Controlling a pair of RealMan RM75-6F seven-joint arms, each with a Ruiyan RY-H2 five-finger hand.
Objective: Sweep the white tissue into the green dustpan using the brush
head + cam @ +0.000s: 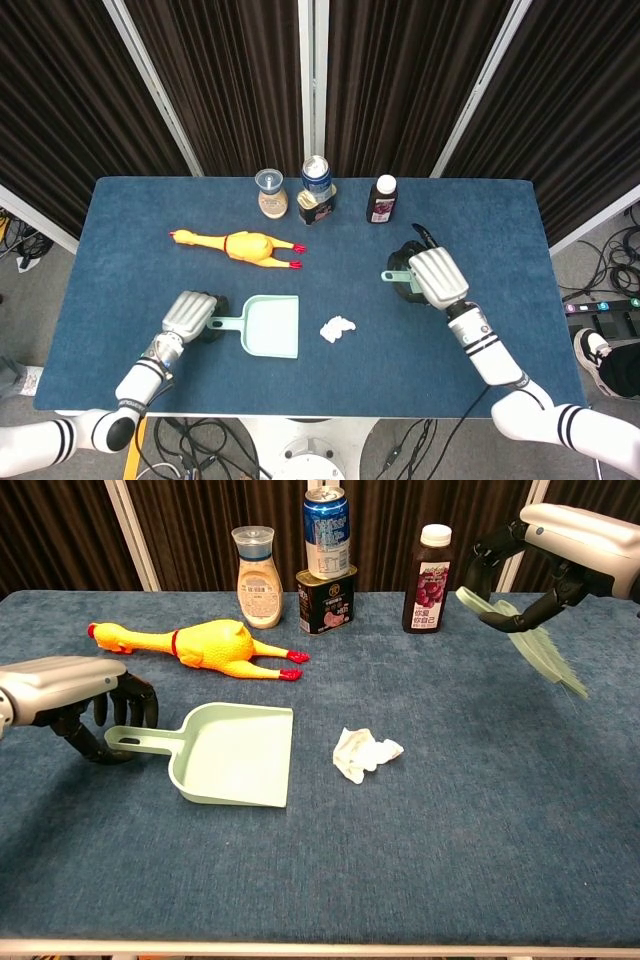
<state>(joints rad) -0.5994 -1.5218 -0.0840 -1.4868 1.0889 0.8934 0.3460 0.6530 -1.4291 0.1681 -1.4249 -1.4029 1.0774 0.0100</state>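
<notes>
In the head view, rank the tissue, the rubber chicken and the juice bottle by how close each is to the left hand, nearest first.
From the left hand:
1. Rubber chicken, just behind it, toward the curtains.
2. Tissue, off to its right, past the dustpan.
3. Juice bottle, at the back of the table, far right.

The left hand (70,695) sits low with its fingers half open, while the right hand (560,540) is raised, its fingers clenched.

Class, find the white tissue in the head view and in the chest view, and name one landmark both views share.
Head view: tissue lies low, centre, right of the dustpan.
Chest view: tissue sits mid-frame, right of the dustpan.
Shared landmark: the dustpan.
</notes>
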